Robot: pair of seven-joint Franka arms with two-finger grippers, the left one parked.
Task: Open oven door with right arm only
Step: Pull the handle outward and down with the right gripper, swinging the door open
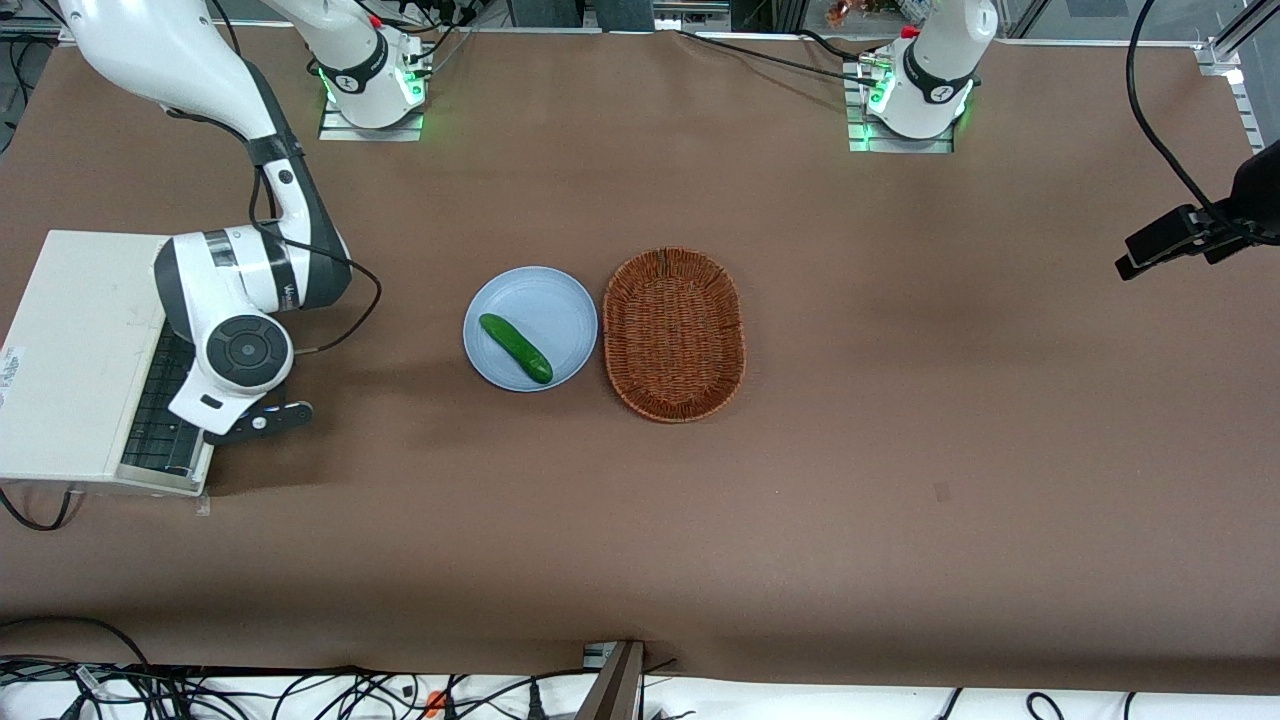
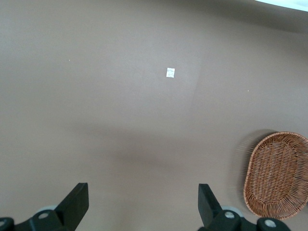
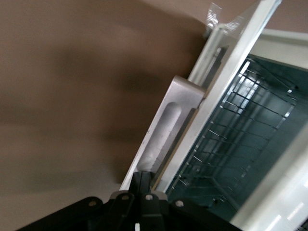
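Gripper (image 3: 146,179) shut, empty, at oven door's (image 3: 226,125) bar handle (image 3: 163,132), at nine o'clock from plate (image 1: 560,300).

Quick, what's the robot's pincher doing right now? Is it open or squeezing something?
Gripper: shut on nothing, its tips at the oven door's bar handle, at the front of the toaster oven, with the oven door partly open.

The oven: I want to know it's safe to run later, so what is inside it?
Through the gap above the oven door only a wire rack shows. The gripper is closed, empty, at the door's handle. The rest of the oven's inside is hidden.
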